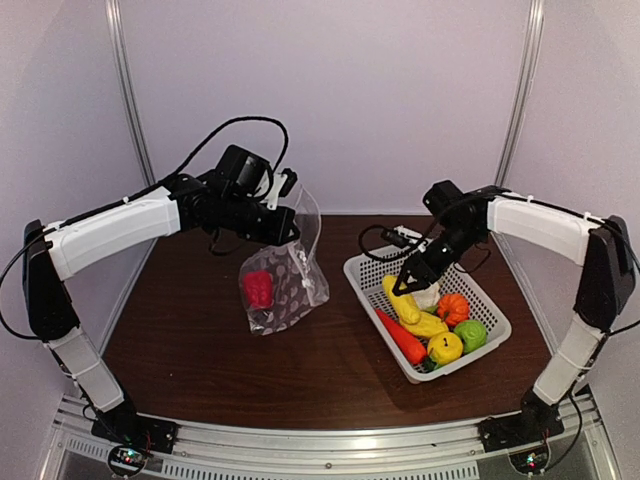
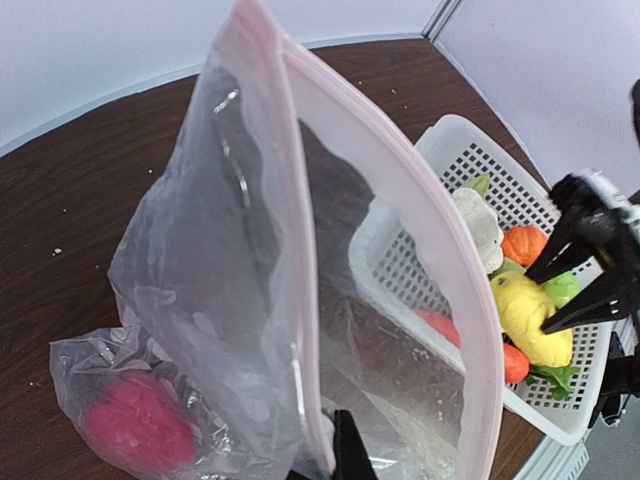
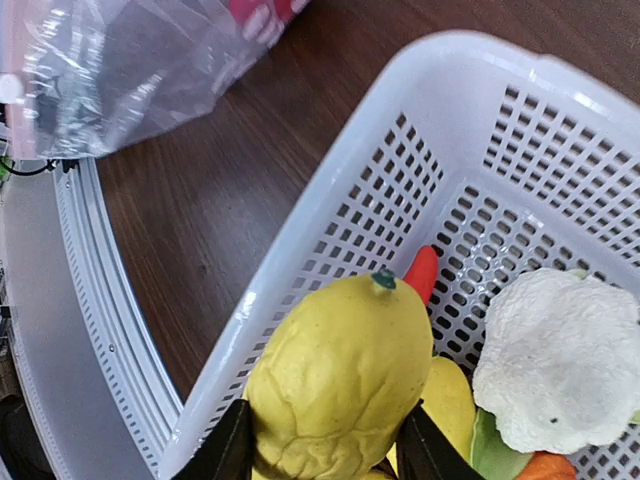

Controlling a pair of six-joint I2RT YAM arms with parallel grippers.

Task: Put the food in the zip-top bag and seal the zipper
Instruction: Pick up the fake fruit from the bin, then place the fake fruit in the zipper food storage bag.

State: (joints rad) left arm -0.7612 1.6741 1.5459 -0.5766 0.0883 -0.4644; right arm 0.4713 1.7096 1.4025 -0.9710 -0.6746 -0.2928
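Nearest the top camera, at 6 o'clock, runs the metal rail (image 1: 320, 445) where both arms are bolted. Above it the left gripper (image 1: 283, 225) is closed on the mouth edge of the zip-top bag (image 1: 290, 280) and holds it up. The bag's bottom seems to rest on the table (image 1: 200, 350), with a red pepper (image 1: 258, 288) already inside. At 3 o'clock from the bag stands the white basket (image 1: 365, 265). The right gripper (image 1: 405, 285) is down in its 10 o'clock corner on a long yellow squash (image 1: 403, 305). The cauliflower (image 1: 428, 295), pumpkin (image 1: 453, 307), green apple (image 1: 470, 335) and carrot (image 1: 400, 338) lie beside it.

In the left wrist view the bag mouth stands open. The zipper (image 2: 400, 190) is a pinkish rim from 12 to 5 o'clock and is not sealed.

In the right wrist view the squash fills the jaws and both fingers (image 3: 228, 450) touch its sides. I judge it gripped, but not yet lifted.

The step in hand is picking the second food piece. I think the next move calls for lifting the squash over the basket wall, carrying it toward 9 o'clock and lowering it into the mouth without pushing the rim closed.

No brand, label or writing can be read.
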